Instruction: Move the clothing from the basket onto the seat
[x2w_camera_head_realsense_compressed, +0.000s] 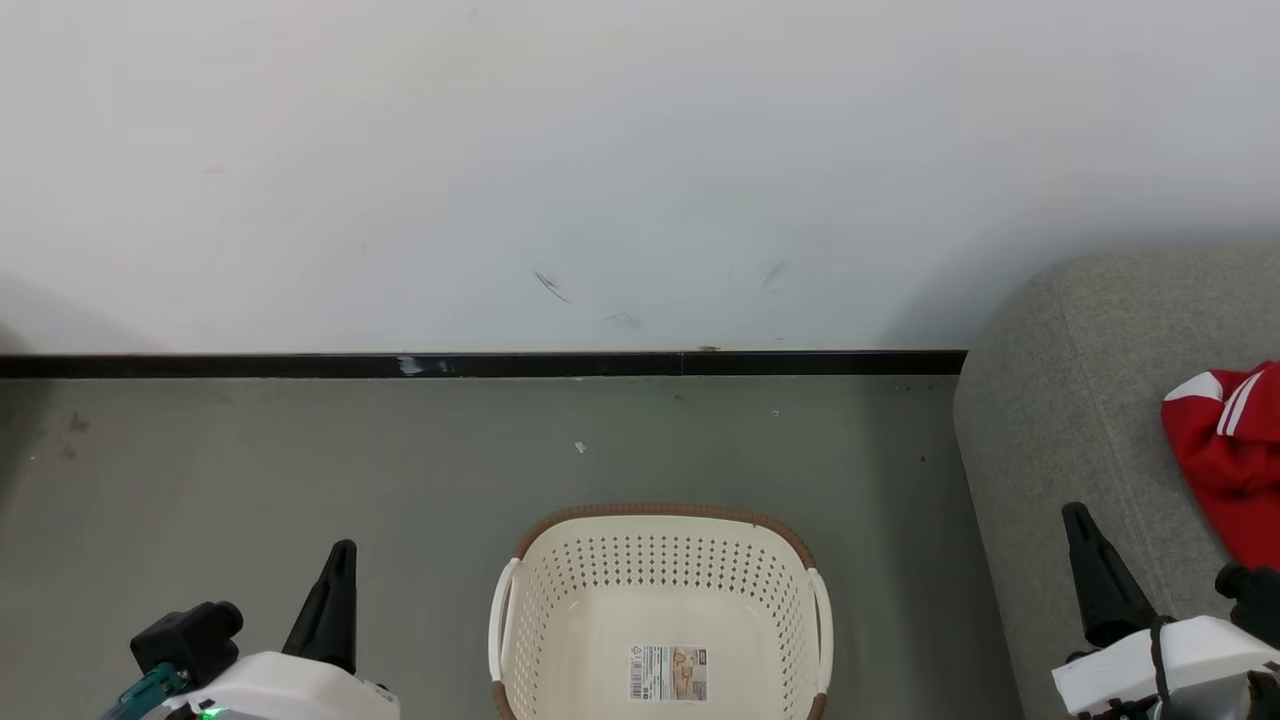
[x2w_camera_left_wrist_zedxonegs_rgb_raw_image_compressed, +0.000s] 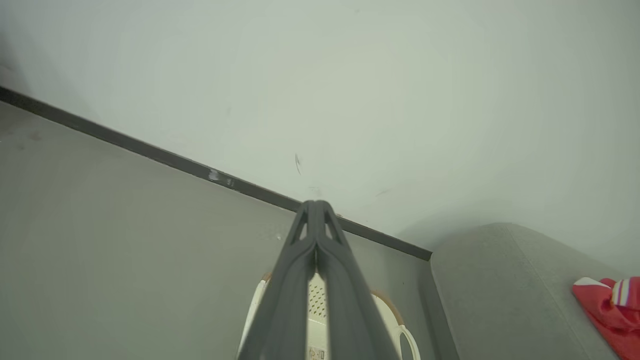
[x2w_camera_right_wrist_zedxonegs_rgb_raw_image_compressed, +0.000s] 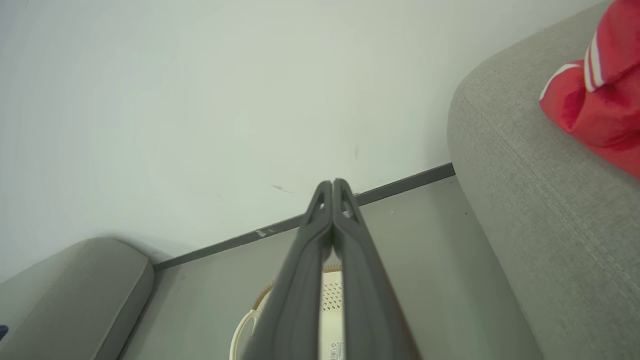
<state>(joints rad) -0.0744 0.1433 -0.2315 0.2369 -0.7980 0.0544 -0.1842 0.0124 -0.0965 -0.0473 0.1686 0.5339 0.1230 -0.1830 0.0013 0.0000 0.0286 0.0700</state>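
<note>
Although the basket (x2w_camera_head_realsense_compressed: 660, 560) looks empty, its near end is hidden; the right tool (x2w_camera_right_wrist_zedxonegs_rgb_raw_image_compressed: 332, 186), pressed together like the left tool (x2w_camera_left_wrist_zedxonegs_rgb_raw_image_compressed: 315, 206), could drag the clothing (x2w_camera_head_realsense_compressed: 1225, 460) off the seat (x2w_camera_head_realsense_compressed: 1060, 420).

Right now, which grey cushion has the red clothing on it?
The seat right of the basket; red clothing lies on it. The other grey cushion shows bare fabric.
</note>
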